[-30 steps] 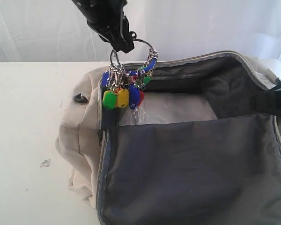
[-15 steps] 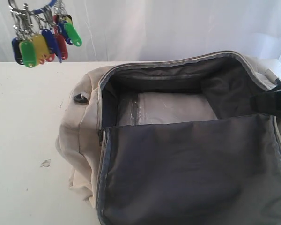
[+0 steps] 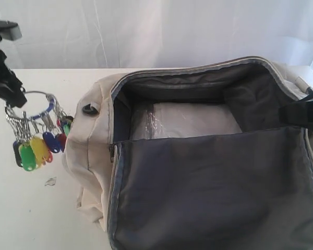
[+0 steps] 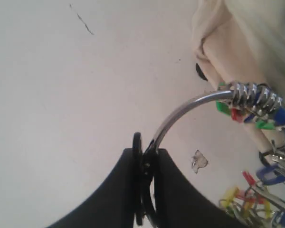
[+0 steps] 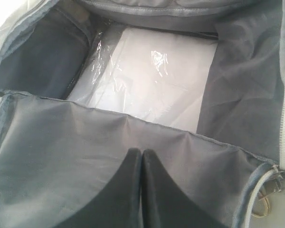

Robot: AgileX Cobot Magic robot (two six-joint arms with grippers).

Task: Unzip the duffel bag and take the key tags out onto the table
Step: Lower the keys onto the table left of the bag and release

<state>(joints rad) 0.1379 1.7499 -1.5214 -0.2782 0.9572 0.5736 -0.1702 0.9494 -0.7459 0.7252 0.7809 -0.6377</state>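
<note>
Your left gripper (image 3: 14,98) clamps ring (image 3: 41,95). Key tags (image 3: 34,146) dangle straight below, just left of duffel bag (image 3: 88,156), over bare table (image 3: 21,208). Set-down path looks straight down. Right gripper (image 5: 141,159): fingers pressed together over lining (image 5: 61,156), far side, leave it.

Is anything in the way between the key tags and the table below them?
Nothing visible. The key tags hang from the left gripper over white table, beside the duffel bag; only a tiny scrap lies nearby.

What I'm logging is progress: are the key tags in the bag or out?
Out: key tags hang from the left tool over the table, beside the duffel bag.
</note>
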